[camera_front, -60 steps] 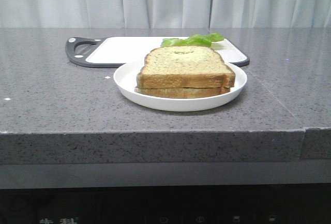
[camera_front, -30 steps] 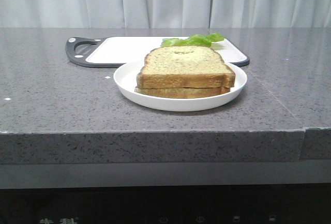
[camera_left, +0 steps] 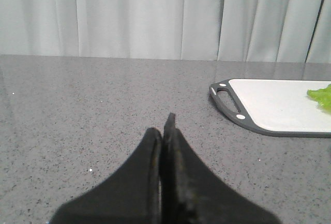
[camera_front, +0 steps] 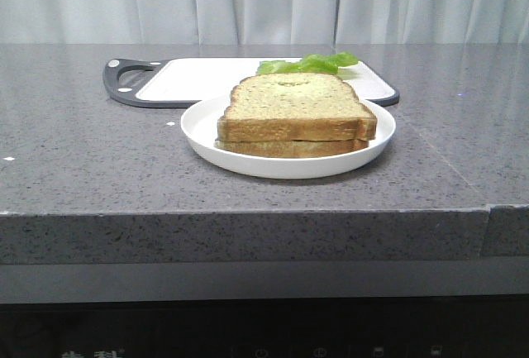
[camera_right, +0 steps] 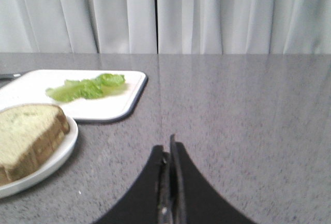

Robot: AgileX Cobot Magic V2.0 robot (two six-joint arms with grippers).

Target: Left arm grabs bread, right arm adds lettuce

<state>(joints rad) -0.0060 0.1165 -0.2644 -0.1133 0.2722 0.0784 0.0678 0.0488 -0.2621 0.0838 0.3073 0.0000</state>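
Nothing started yet. Left gripper pinched closed, empty; right gripper same. Bread stacked on white plate, lettuce on cutting board at plate's 12 o'clock. Advice: open left fingers wide, pinch top slice by crust only

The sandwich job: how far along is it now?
Nothing looks done yet. Two bread slices sit stacked on the plate, and the lettuce lies on the cutting board. Left gripper and right gripper are shut, empty. Lifting bread and adding lettuce remain.
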